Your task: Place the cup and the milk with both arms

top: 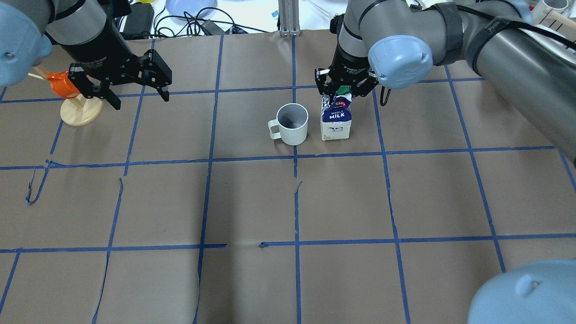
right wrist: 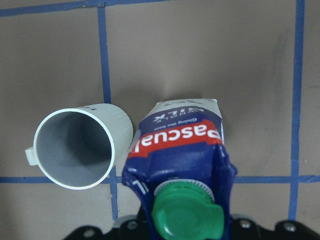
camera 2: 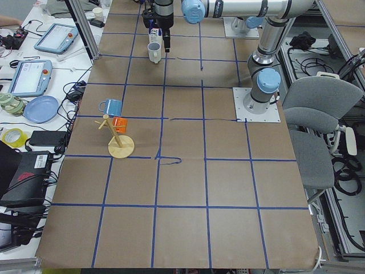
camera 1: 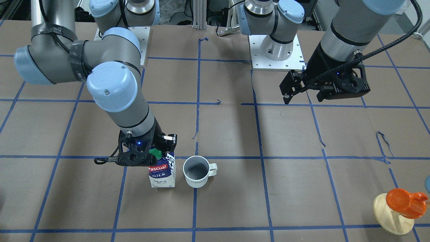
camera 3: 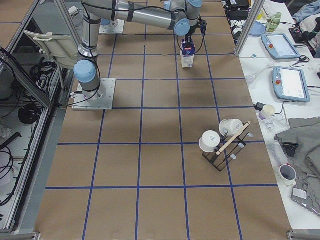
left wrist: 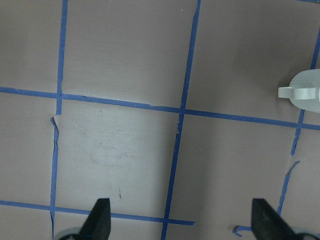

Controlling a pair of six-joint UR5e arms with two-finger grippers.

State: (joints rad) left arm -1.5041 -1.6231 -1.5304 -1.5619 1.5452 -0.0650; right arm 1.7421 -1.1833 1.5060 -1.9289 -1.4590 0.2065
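Observation:
The white cup [camera 1: 196,171] stands upright on the brown paper, handle pointing away from the milk; it also shows in the overhead view [top: 293,123] and the right wrist view [right wrist: 75,147]. The milk carton [camera 1: 162,174] stands right beside it on the table [top: 336,119], [right wrist: 180,145], with a small gap between them. My right gripper [top: 342,87] is over the carton and shut on its gable top by the green cap. My left gripper [top: 140,101] is open and empty, hovering well away from the cup; its fingertips [left wrist: 100,220] show in the left wrist view, with the cup's handle [left wrist: 295,91] at the edge.
A wooden mug tree [top: 80,112] holding an orange mug [top: 60,84] stands well away from my left gripper; a blue mug [camera 2: 111,107] hangs on it too. A second rack with white mugs [camera 3: 220,145] stands on my right side. Blue tape lines grid the paper.

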